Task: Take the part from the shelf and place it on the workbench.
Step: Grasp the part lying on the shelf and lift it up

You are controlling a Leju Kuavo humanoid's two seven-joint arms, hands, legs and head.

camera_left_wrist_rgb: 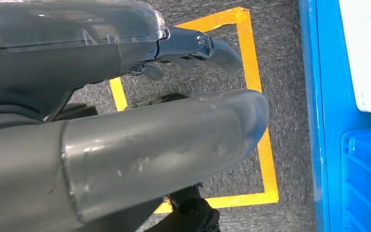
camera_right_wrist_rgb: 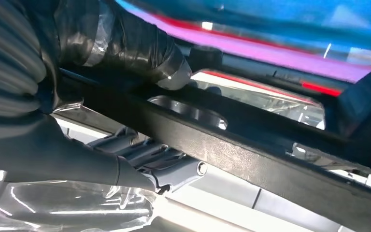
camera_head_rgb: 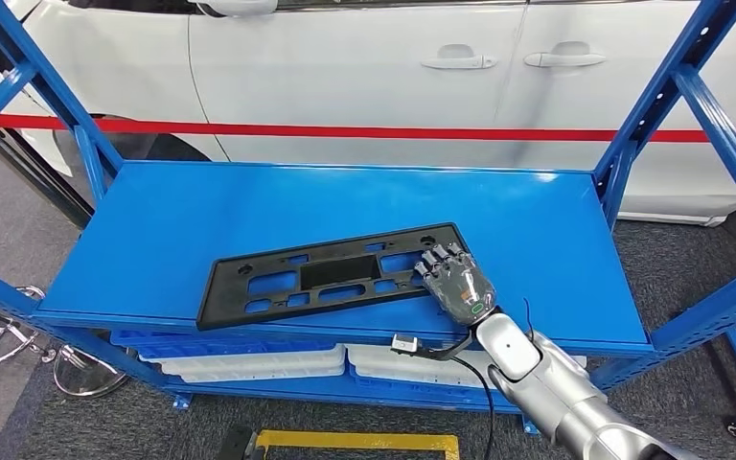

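Note:
The part [camera_head_rgb: 331, 276] is a long black plastic frame with several cut-outs. It is held slantwise above the blue shelf board [camera_head_rgb: 249, 206], close to the front edge. My right hand [camera_head_rgb: 457, 281] is at the part's right end with its fingers laid over the top. In the right wrist view the part's black rail [camera_right_wrist_rgb: 251, 154] passes between the thumb [camera_right_wrist_rgb: 140, 53] and the fingers [camera_right_wrist_rgb: 169, 166], so the hand grips it. My left hand [camera_left_wrist_rgb: 164, 121] hangs over the floor, fingers apart, holding nothing.
Blue uprights [camera_head_rgb: 676, 86] frame the shelf on both sides. A white car [camera_head_rgb: 345, 67] stands right behind it. White trays [camera_head_rgb: 268, 362] sit on the level below. A yellow taped square [camera_head_rgb: 355, 441] marks the grey floor. A chrome stand [camera_head_rgb: 0, 335] is at the left.

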